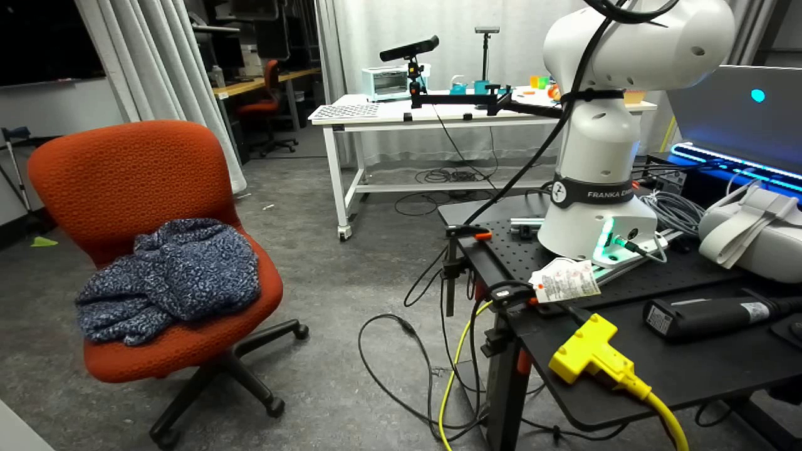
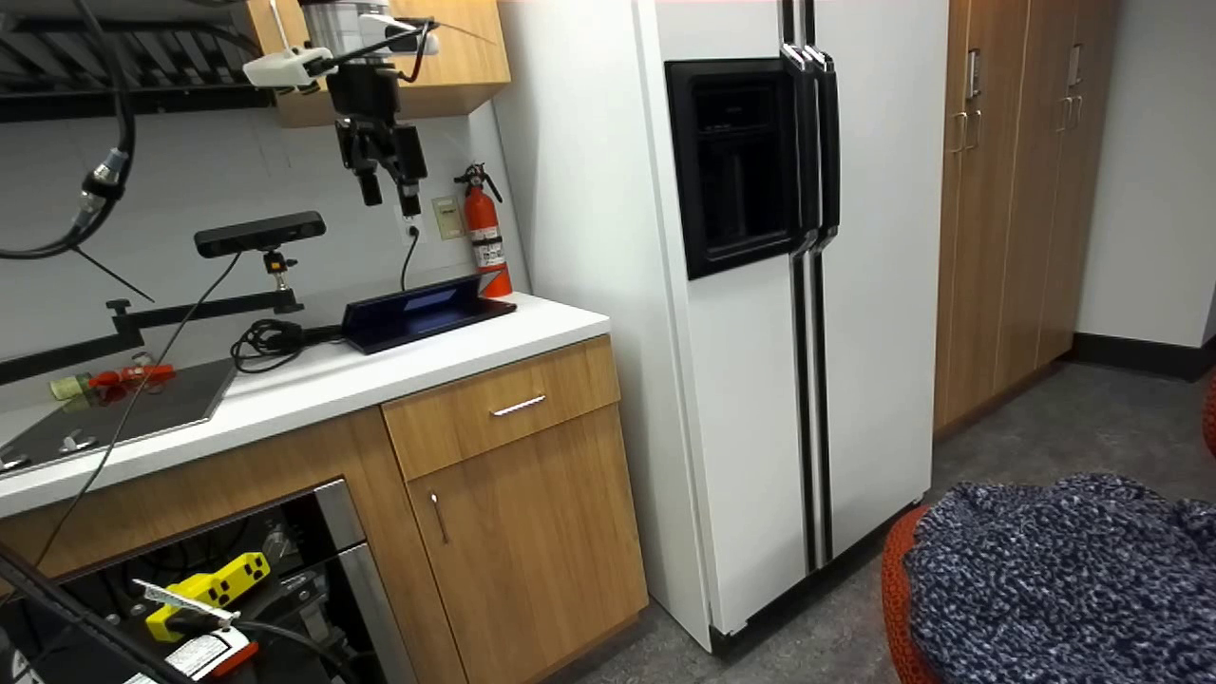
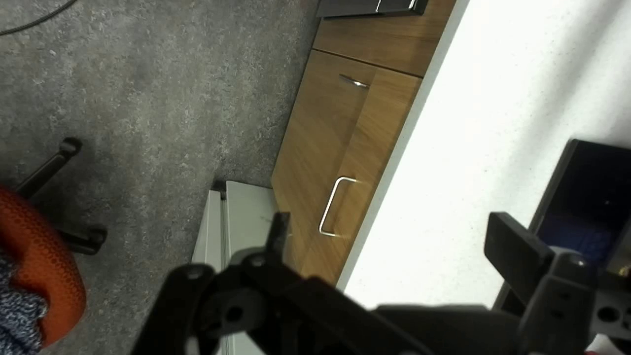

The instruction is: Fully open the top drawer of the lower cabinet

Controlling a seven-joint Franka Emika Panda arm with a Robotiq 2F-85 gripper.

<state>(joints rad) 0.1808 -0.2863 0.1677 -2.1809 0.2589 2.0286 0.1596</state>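
The top drawer of the lower cabinet is shut. Only its light-brown wooden front with a silver bar handle shows; its white inside is hidden. In the wrist view the drawer front and its handle lie below the countertop edge. My gripper is open and empty, fingers pointing down, high above the countertop and apart from the handle. In the wrist view my gripper has its two fingers wide apart, with countertop and cabinet seen far beyond them. The gripper is out of view in an exterior view that shows the arm base.
A white countertop holds a dark tablet-like device, cables and a fire extinguisher. A white fridge stands beside the cabinet. A camera on a black arm rises over the counter. A cabinet door sits below the drawer.
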